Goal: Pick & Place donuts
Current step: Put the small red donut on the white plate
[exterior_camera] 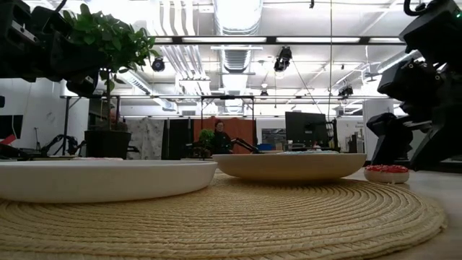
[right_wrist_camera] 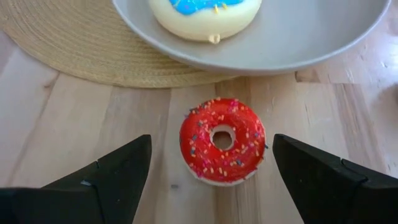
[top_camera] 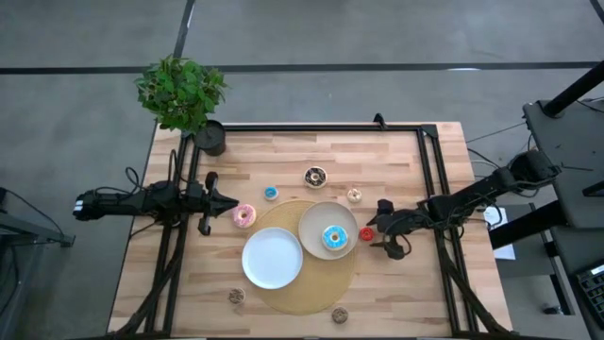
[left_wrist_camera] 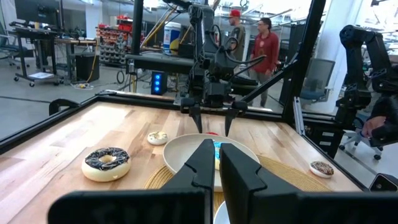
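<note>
Pick step: the right gripper (right_wrist_camera: 211, 163) hovered with jaws spread around the red donut (right_wrist_camera: 222, 139), beside the beige plate (right_wrist_camera: 311, 50), toward the table's right edge. Presumably next: descend, close. The left gripper (left_wrist_camera: 211, 163), closed and empty, waited near the left edge.

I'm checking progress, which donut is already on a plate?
The blue-iced sprinkled donut, sitting in the beige round plate; all others lie elsewhere.

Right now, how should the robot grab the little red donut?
Across the ring's outer rim, at a slant from above: the red donut lies flat on the table beside the plate, and the right hand already has one open finger on each side.
</note>
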